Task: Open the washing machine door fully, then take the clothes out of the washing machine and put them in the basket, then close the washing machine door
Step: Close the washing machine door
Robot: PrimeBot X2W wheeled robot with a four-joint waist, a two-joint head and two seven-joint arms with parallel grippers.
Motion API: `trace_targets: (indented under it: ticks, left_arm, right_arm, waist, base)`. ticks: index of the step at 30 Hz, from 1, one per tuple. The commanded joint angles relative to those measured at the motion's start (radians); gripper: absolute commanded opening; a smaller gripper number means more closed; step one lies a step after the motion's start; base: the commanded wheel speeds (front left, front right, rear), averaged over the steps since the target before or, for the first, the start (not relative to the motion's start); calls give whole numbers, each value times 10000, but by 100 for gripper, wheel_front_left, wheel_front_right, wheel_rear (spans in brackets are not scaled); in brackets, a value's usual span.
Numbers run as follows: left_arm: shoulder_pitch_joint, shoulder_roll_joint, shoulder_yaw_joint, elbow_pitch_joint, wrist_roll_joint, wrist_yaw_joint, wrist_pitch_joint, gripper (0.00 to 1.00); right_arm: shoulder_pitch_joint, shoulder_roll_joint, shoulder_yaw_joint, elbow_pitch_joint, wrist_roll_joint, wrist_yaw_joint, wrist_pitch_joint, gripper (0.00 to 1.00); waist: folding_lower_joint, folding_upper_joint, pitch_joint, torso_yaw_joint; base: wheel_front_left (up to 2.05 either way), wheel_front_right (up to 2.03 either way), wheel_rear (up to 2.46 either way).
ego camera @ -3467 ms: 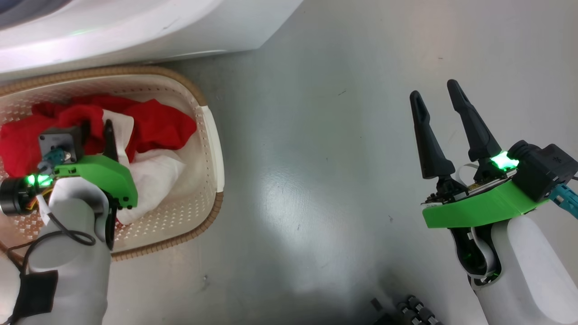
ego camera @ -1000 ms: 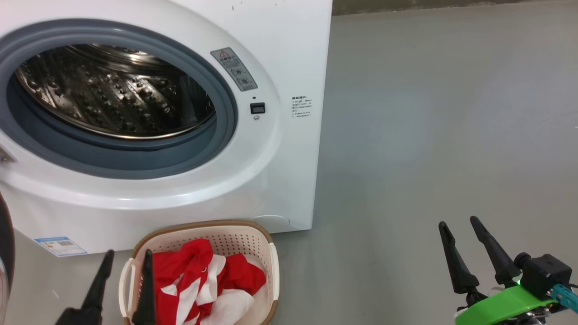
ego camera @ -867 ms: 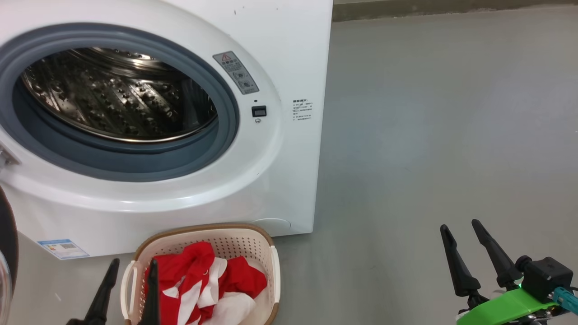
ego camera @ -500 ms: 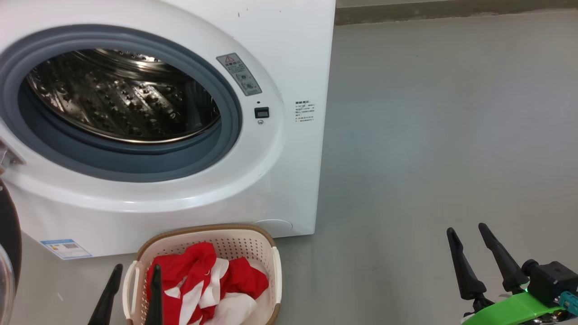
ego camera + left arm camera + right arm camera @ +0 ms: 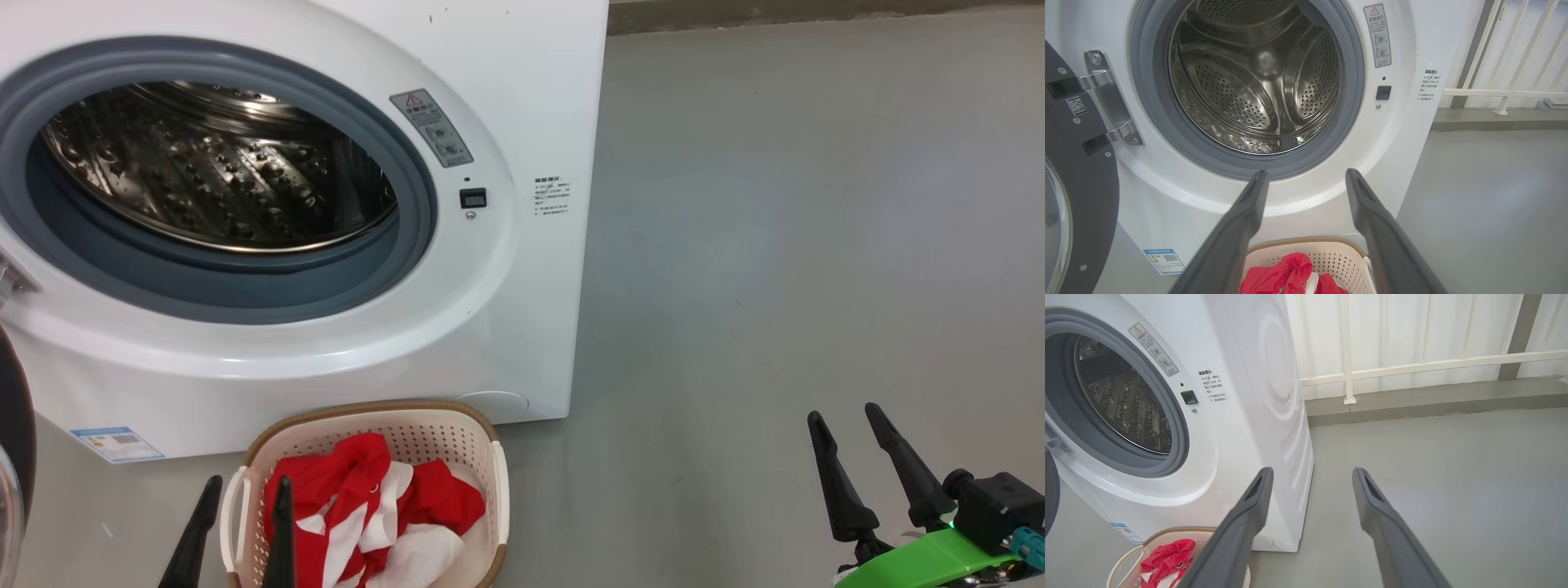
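Red-and-white fabric clothes (image 5: 359, 498) lie in cream perforated plastic basket (image 5: 424, 437), just in front of big white front-loader washing machine (image 5: 522, 98); drum looks empty. Round black-rimmed glass door (image 5: 1081, 183) hangs open, left. Left tool (image 5: 249, 483) and right tool (image 5: 843, 412) both wide, empty. Risks: tool skids off glossy rim; weak push leaves door unlatched.

White washing machine (image 5: 522, 98) with grey seal, red-and-white clothes (image 5: 367, 514), cream perforated basket (image 5: 424, 437) with brown rim, grey floor (image 5: 800, 245)
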Motion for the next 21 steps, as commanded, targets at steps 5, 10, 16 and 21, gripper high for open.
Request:
trace_targets:
  ticks: [5, 10, 16, 21]
  left_arm:
    - [-301, 95, 277, -303, 62, 15, -53, 100]
    - [-282, 95, 244, -287, 107, 57, -53, 100]
    - [-279, 95, 218, -297, 138, 106, -53, 100]
    - [-285, 95, 208, -343, 149, 88, -53, 100]
  right_arm:
    - [-151, -168, 153, -256, -51, 63, -65, 100]
    - [-145, -171, 167, -249, -47, 63, -65, 100]
    - [-136, -173, 183, -242, -36, 63, -65, 100]
    - [-147, -192, 198, -249, -28, 63, -65, 100]
  waist:
    - [0, 0, -3, 22]
    - [0, 0, -16, 35]
    - [0, 0, -22, 54]
    - [0, 0, -13, 73]
  base:
    - [0, 0, 0]
    - [-32, 32, 0]
    - [-96, 96, 0]
    - [-146, 146, 0]
